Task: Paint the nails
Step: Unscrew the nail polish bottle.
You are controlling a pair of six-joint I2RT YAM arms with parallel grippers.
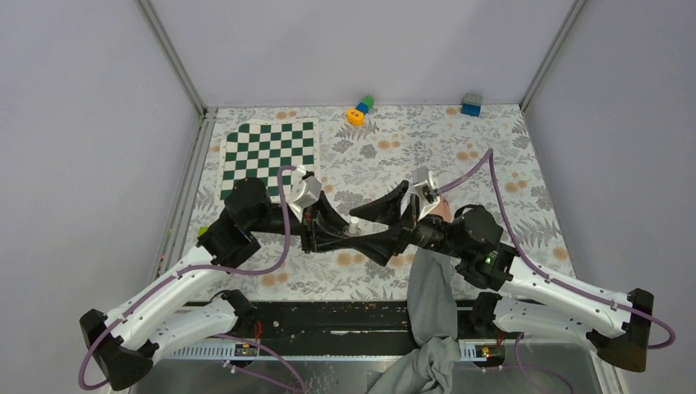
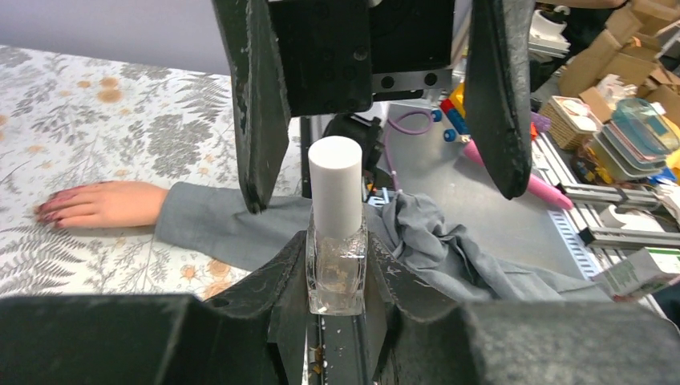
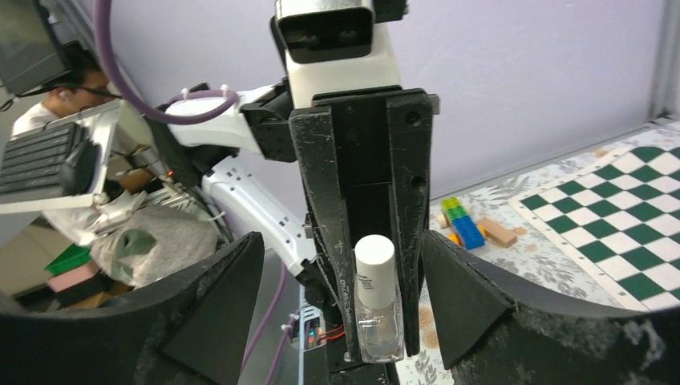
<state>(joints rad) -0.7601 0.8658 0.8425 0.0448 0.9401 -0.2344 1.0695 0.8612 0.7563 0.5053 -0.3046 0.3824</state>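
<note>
The nails, tiny and dark reddish, sat on an artificial hand that lay palm down on the worktop. The hand was right of the worktop's middle, and its grey sleeve ran back over the near edge. The nails looked a poor thing to grasp: small hard plates on lifeless model fingers. They called for a feather-light brush stroke and no clamping at all.

The thing to hold was the polish bottle, over the middle of the worktop. The left end effector was clamped on its clear glass body. That body was probably light and rigid, smooth enough to slip, and breakable under a hard squeeze. The right end effector stood open, one finger on each side of the white cap and clear of it. That cap, a plain stiff cylinder, seemed the place to grip for unscrewing, around its sides at mid-height. It likely carried the brush.
</note>
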